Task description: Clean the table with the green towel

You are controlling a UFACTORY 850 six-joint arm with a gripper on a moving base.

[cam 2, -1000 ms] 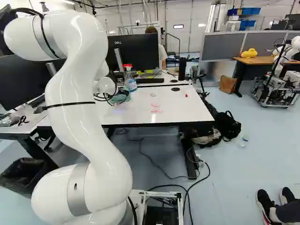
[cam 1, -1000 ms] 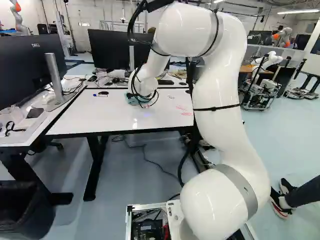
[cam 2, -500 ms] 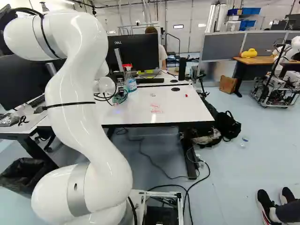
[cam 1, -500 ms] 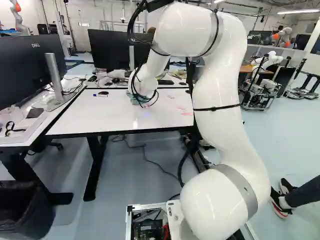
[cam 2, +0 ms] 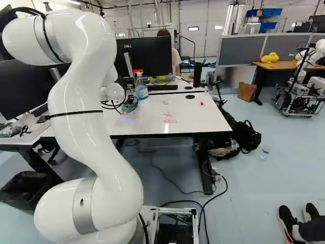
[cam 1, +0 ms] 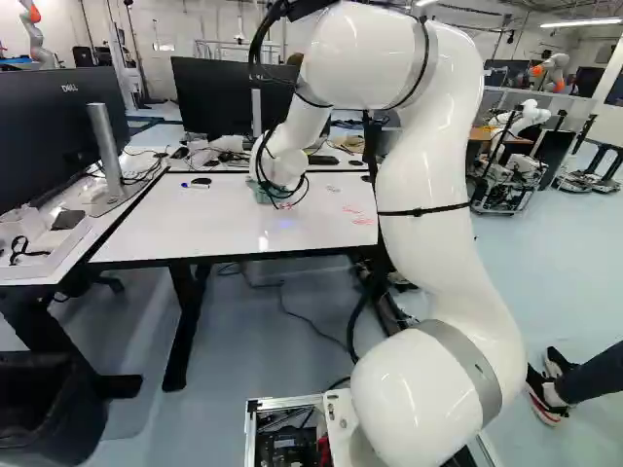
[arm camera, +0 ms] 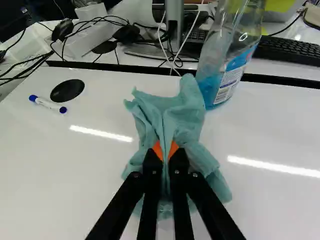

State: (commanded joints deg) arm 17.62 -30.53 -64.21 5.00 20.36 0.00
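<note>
White-topped table [cam 1: 165, 229] in a lab room, monitors and cables behind. Green towel [arm camera: 187, 122]: bunched on the tabletop toward its far side, pinched between the orange pads of the gripper [arm camera: 165, 151], both pads pressing cloth. Long axis runs roughly along the gripper's line; folds stick out ahead of the fingertips, loose cloth spills to both sides. Spray bottle [arm camera: 227, 62] upright just ahead and to one side, by the towel's front edge; contact unclear. Marker [arm camera: 47, 104] lies on the other side, well apart. Red scribbles [cam 2: 169, 121] sit right of the towel in the right base view. Likely mid-wipe; next stroke probably goes sideways to the scribbles, keeping cloth flat. Risk: pushing forward could knock the bottle.
</note>
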